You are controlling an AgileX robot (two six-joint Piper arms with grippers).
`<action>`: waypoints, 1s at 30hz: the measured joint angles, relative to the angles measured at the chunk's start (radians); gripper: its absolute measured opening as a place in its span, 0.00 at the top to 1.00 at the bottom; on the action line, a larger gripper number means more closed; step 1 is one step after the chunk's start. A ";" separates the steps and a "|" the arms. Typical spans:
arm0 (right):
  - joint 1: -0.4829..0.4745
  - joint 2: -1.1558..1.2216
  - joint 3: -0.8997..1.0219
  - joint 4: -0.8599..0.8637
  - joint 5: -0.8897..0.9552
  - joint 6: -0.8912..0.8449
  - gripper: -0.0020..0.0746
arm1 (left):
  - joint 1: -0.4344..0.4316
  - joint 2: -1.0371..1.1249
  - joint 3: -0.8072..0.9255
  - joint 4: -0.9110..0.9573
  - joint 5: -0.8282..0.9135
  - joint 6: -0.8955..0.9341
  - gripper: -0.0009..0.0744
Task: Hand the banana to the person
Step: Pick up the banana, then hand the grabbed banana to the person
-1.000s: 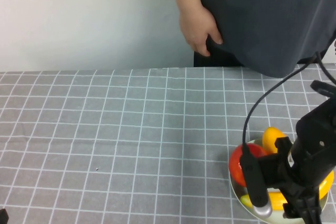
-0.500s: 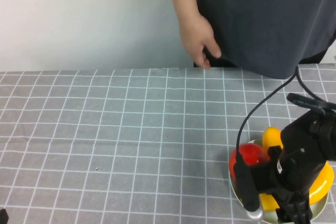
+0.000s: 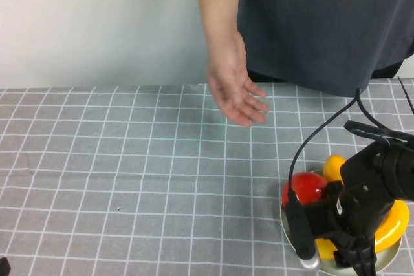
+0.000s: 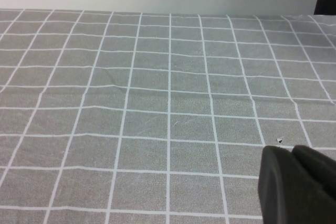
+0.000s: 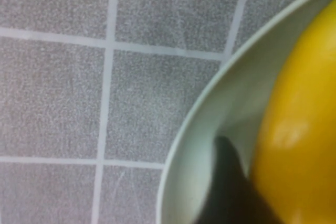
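Right end effector (image 3: 352, 253) sits low over my pale round plate (image 3: 388, 262); jaw state I cannot tell. Long yellow curved banana (image 3: 393, 227) lies there; person's open palm (image 3: 236, 92) waits above the grey checked worktop (image 3: 129, 179). Left end effector (image 4: 294, 187), fingers together, hovers over cloth. Right wrist: banana (image 5: 299, 129) against the rim

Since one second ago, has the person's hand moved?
Yes. The person's hand came down from the shirt and now hangs open over the table's far edge. Both claws: cannot tell.

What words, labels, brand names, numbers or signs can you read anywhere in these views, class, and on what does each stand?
None can be read: the person's shirt, the checked tablecloth, the banana, the plate, the right gripper low over the plate and the left gripper over the cloth bear no lettering.
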 joint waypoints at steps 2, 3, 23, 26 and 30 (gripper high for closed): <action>0.000 0.000 0.000 0.000 -0.002 0.000 0.73 | 0.000 0.000 0.000 0.000 0.000 -0.007 0.98; -0.001 0.000 0.000 -0.002 -0.002 0.000 0.60 | 0.000 0.000 0.000 0.000 0.000 -0.007 0.98; -0.001 -0.297 -0.002 0.013 0.275 0.356 0.99 | 0.000 0.000 0.000 0.000 0.000 0.000 0.98; -0.001 -0.411 -0.038 0.015 0.412 0.458 0.99 | 0.000 0.000 0.000 0.000 0.000 0.000 0.98; -0.001 -0.537 -0.171 0.011 0.542 0.531 0.99 | 0.000 0.000 0.000 0.000 0.000 -0.007 0.98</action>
